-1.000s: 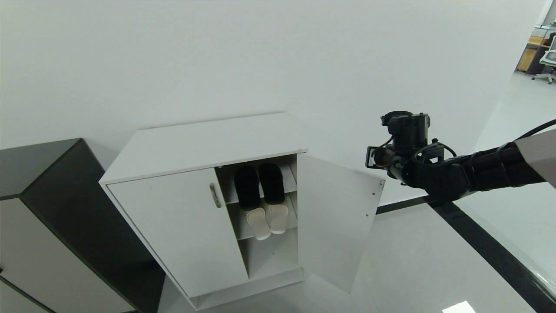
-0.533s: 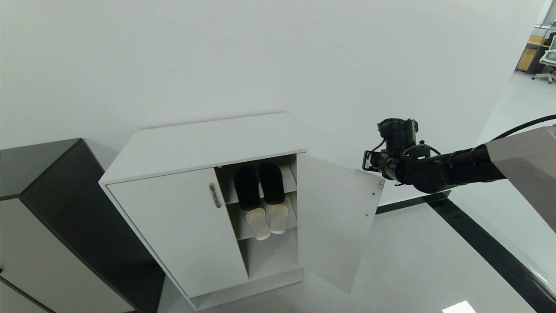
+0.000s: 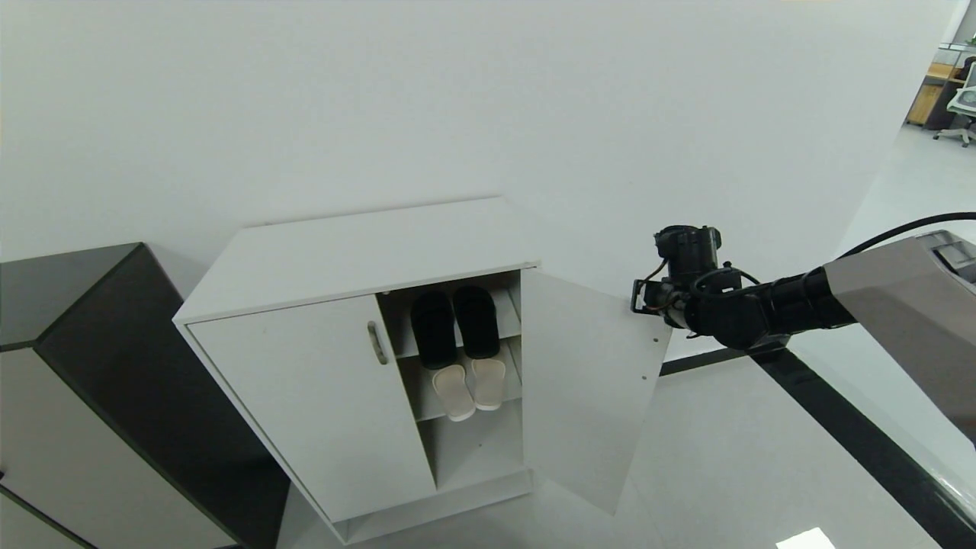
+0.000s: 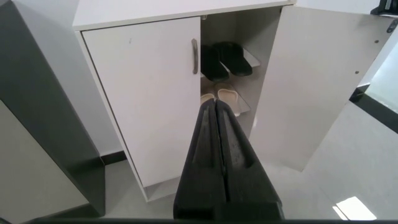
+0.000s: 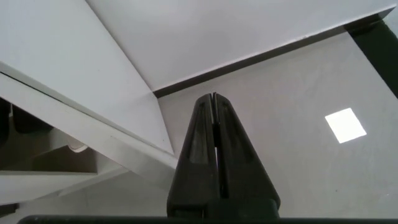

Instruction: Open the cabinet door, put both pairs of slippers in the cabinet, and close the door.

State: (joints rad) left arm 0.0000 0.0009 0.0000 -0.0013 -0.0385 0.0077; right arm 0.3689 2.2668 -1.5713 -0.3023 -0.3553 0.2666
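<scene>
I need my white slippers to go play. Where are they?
In the head view, the white slippers sit on the middle shelf of the cabinet, in its open right half, directly below the black slippers.

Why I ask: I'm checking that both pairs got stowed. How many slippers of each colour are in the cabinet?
Black slippers: 2
White slippers: 2
Total: 4
</scene>
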